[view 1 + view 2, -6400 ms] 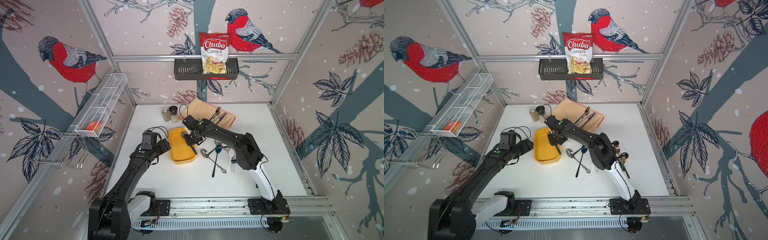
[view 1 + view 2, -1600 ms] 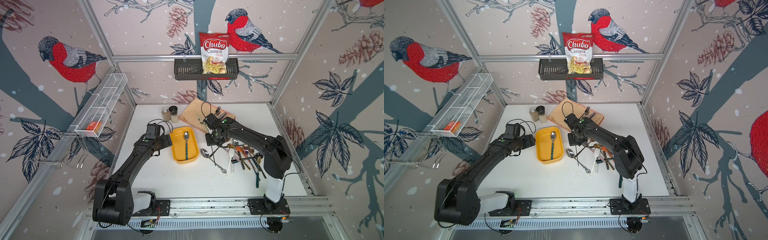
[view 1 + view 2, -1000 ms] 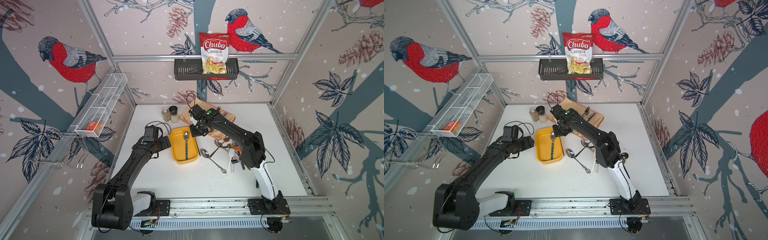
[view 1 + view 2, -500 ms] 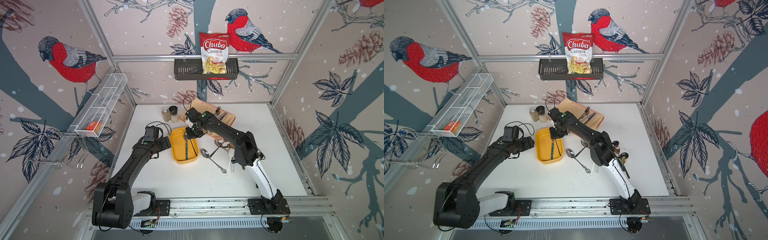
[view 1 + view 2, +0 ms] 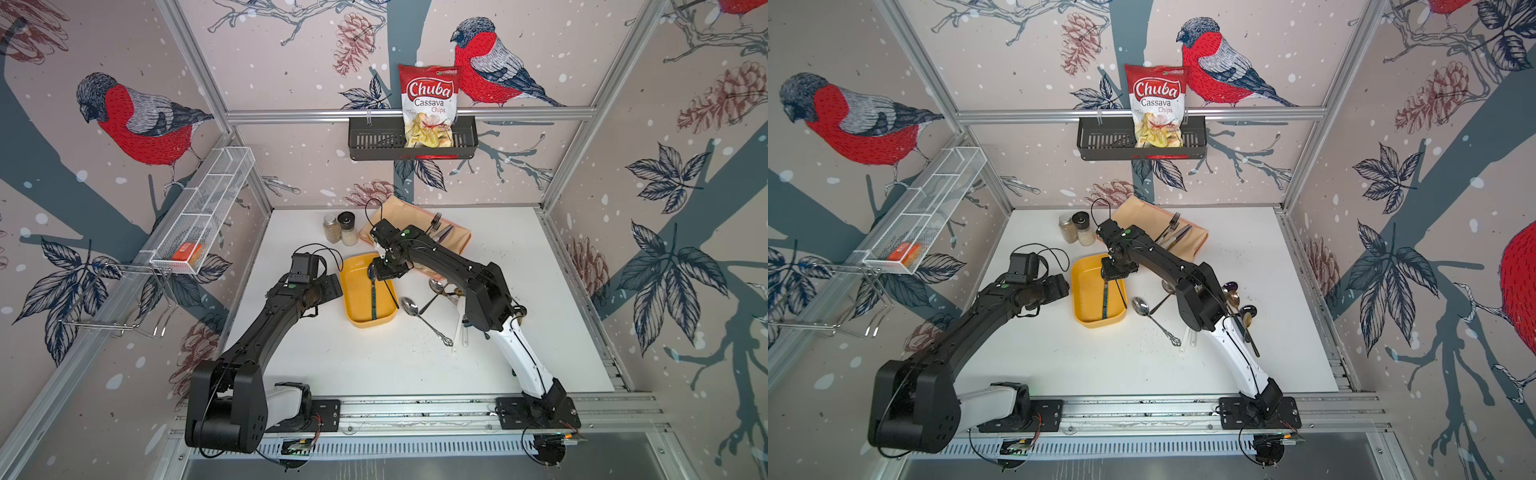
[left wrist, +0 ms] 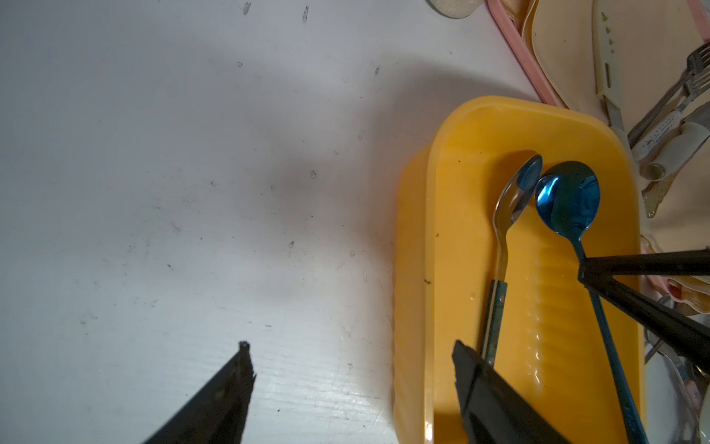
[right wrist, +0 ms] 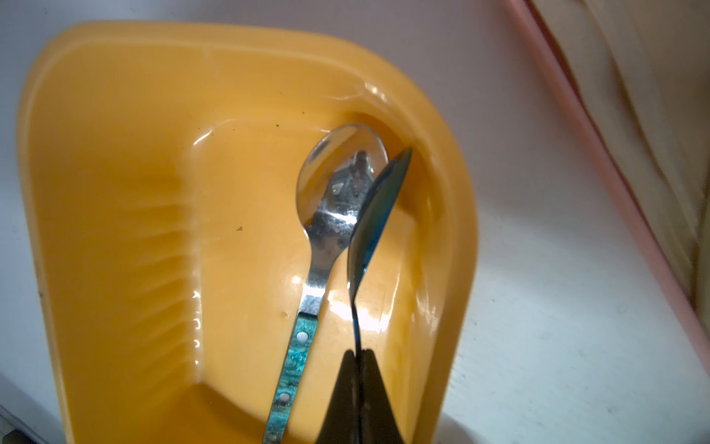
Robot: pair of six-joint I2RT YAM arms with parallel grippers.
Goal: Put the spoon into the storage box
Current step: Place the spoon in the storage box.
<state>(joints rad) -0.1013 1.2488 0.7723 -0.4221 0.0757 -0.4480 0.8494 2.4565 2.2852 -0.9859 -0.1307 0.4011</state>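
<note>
We're at the drop: right pincer pinching the blue spoon by its handle, storage box right beneath, teal-handled spoon just beside. Next, probably, release; the left pincer hangs spread.

Your right gripper has swung back from the cutlery pile at centre right to the yellow storage box mid-frame. It's brought a blue spoon too, bowl now down beside the teal-handled spoon you'd dropped in earlier.
</note>
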